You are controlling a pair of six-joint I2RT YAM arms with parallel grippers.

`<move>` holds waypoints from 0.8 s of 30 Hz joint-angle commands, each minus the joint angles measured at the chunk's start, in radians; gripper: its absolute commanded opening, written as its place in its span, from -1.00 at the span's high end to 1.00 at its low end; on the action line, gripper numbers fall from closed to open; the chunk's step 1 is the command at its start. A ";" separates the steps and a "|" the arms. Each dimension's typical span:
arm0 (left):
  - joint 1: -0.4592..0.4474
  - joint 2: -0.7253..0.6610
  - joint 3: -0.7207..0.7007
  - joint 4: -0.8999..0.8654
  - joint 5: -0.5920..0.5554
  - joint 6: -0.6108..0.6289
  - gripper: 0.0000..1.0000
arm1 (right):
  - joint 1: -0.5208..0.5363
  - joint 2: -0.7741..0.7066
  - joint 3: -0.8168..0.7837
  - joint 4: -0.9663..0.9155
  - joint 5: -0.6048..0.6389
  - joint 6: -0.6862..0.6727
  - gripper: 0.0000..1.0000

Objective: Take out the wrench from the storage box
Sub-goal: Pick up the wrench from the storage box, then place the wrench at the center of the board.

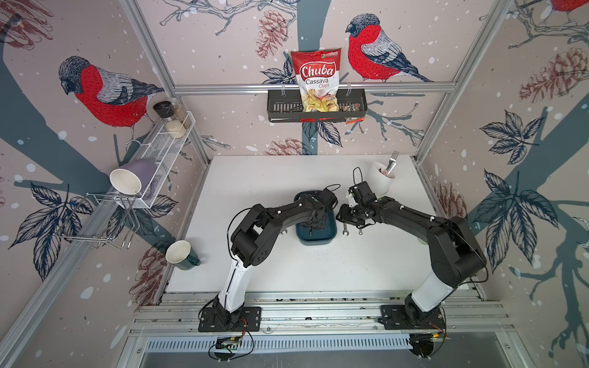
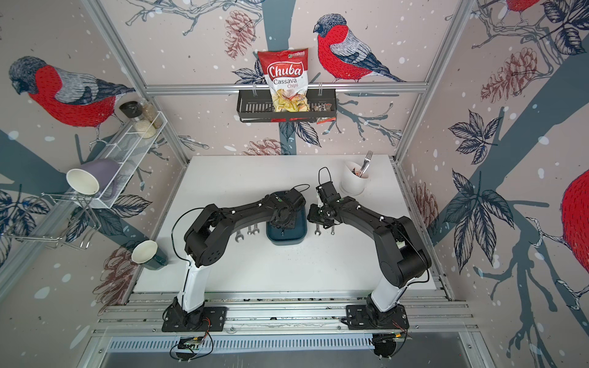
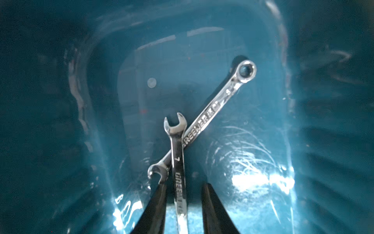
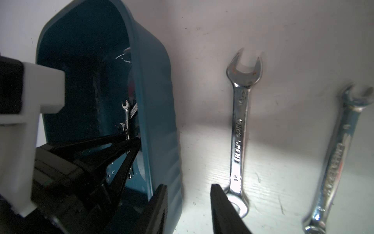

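The left claw [image 3: 184,185] hangs inside the storage box [image 3: 283,125], released. Its black fingers [image 3: 155,206] stand apart, and blue floor shows on either side of the shaft running between them, so nothing is clamped. That shaft belongs to a small open-end wrench marked 7 [image 3: 177,150], which reaches forward past the fingertips. Beneath it, crossing just ahead of the fingertips, lies a ring-ended combination wrench [image 3: 206,116], its ring well out ahead near the box wall. That makes two wrenches in the one box.

The right claw [image 4: 189,186] hovers outside the box, open and empty, with one finger just beside the outer wall. On the worktop [image 1: 318,270], close by its other finger, lies a combination wrench [image 4: 239,125]. A chrome combination wrench [image 4: 336,162] lies farther out. Across the box from this claw, in a top view, three more lie beside the left arm: a wide-jawed wrench [image 2: 239,237], a slim wrench [image 2: 249,230] and a second slim wrench [image 2: 256,229].

The count is two claws, one box and seven wrenches, five of them out and two in. The task looks well along but unfinished. The left claw has yet to close on the 7 wrench and lift it clear of the crossed one, and the last wrench would follow.
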 commanded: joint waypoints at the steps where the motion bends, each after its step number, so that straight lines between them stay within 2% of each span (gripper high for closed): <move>1: 0.003 0.022 -0.020 -0.037 -0.005 0.006 0.34 | -0.001 -0.006 -0.002 0.006 0.000 -0.003 0.18; 6: 0.003 0.018 -0.024 -0.024 0.002 0.014 0.71 | -0.001 -0.011 -0.005 0.003 0.001 -0.004 0.18; 9: 0.003 0.002 -0.021 -0.022 0.001 0.022 0.82 | -0.001 -0.011 -0.004 0.003 0.000 -0.003 0.18; 24: 0.013 -0.096 0.032 -0.057 0.016 0.050 0.86 | -0.005 -0.033 -0.002 -0.005 -0.002 -0.004 0.18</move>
